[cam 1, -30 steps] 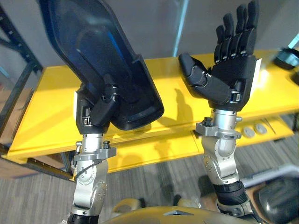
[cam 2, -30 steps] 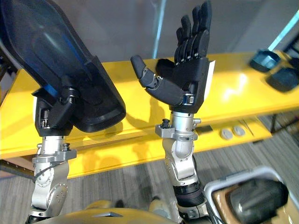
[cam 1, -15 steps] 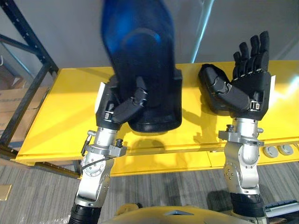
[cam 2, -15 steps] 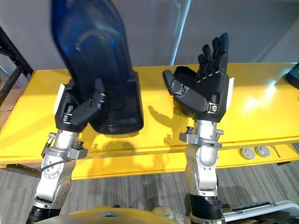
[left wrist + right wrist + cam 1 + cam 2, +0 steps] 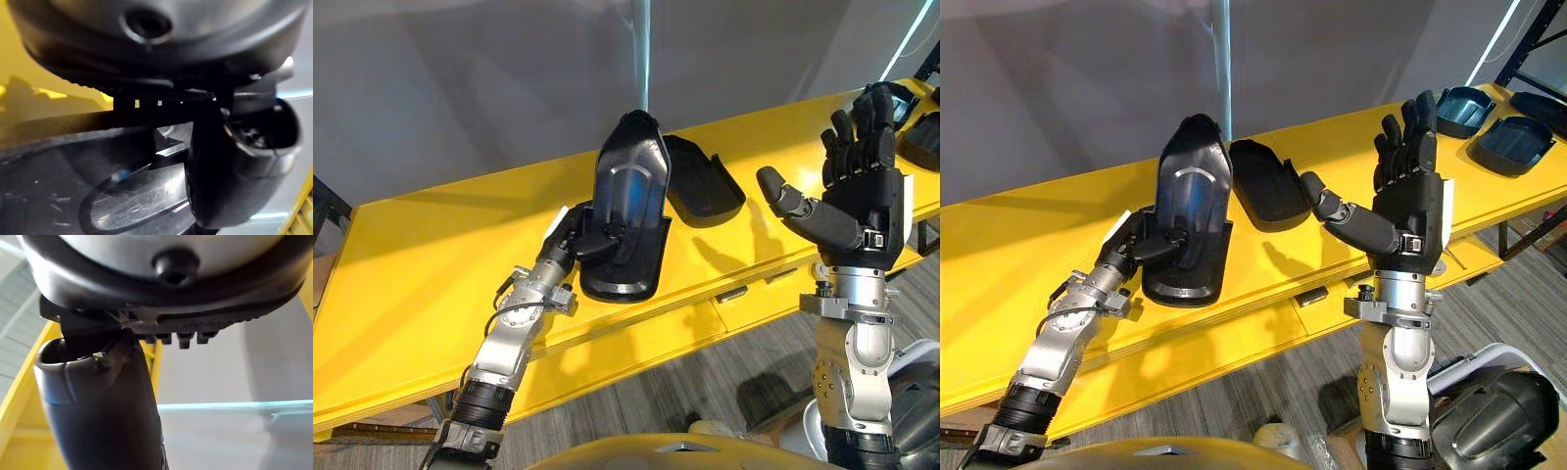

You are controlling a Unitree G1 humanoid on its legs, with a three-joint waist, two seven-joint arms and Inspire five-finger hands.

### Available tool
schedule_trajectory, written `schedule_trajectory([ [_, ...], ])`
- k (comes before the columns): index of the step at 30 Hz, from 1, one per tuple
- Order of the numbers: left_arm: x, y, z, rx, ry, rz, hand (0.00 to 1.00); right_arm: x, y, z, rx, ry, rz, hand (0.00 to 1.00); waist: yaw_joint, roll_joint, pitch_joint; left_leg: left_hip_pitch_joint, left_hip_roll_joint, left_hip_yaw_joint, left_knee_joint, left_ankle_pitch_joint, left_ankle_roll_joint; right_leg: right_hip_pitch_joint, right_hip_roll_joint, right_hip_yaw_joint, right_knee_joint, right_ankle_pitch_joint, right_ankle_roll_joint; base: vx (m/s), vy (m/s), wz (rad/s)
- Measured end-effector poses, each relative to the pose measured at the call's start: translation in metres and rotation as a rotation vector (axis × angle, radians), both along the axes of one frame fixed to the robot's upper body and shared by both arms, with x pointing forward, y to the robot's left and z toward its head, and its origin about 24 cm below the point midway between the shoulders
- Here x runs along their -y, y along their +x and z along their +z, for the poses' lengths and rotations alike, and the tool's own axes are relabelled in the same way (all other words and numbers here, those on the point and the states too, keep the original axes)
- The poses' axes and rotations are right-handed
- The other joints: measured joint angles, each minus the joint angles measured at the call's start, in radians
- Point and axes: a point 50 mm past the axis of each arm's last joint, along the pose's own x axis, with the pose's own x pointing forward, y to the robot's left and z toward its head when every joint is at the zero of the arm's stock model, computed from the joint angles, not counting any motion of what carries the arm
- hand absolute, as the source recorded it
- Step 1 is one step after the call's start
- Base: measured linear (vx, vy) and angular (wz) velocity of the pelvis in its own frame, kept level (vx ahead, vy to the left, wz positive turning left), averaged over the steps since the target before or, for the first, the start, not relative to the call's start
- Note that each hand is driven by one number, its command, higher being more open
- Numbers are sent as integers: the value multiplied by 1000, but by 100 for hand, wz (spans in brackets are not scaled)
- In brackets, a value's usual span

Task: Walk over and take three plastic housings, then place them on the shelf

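**Placing Step Under Way**

Over the yellow shelf [image 5: 411, 255], centre frame, clutching a black housing [image 5: 631, 191] in the left robot hand [image 5: 579, 235], just before a second housing [image 5: 703, 188] lying there. Right robot hand [image 5: 860, 201] at right, splayed, empty. Next, probably: lay down, release.

Long yellow shelf [image 5: 431, 255] spans the view. Plain grey wall [image 5: 460, 88] behind it, pale vertical strip [image 5: 641, 49] rising above it. Grey striped carpet [image 5: 1302, 382] below its front edge.
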Motion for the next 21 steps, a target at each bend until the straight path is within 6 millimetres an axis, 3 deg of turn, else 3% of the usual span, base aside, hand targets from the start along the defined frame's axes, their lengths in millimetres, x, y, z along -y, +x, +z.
schedule_trajectory([
  [4,-16,2,1,-15,-1,92,0,-3,1,-2,-25,-39,55,100,6,-1,3,-32,2,-10,39,-4,3,-11,-4,-2,3,2,0,-102,-18,5],
  [9,-31,8,14,38,-15,219,0,-6,16,22,35,-148,112,100,13,12,67,-122,12,-11,136,-22,10,-90,-9,16,55,12,-4,-139,-15,-5],
  [13,-38,26,41,132,-73,296,0,-17,31,48,121,-203,170,100,17,17,139,-194,14,-2,173,-17,22,-151,-9,27,59,43,-9,-174,-20,-6],
  [17,-40,38,46,134,-120,335,0,-24,35,49,112,-213,207,100,19,23,166,-211,15,-3,181,-11,28,-163,-10,26,57,54,-10,-85,-5,2],
  [21,-39,60,67,160,-180,356,0,-35,42,57,134,-219,250,100,16,15,207,-249,15,-6,193,-3,34,-186,-10,26,39,80,-12,-67,4,4],
])
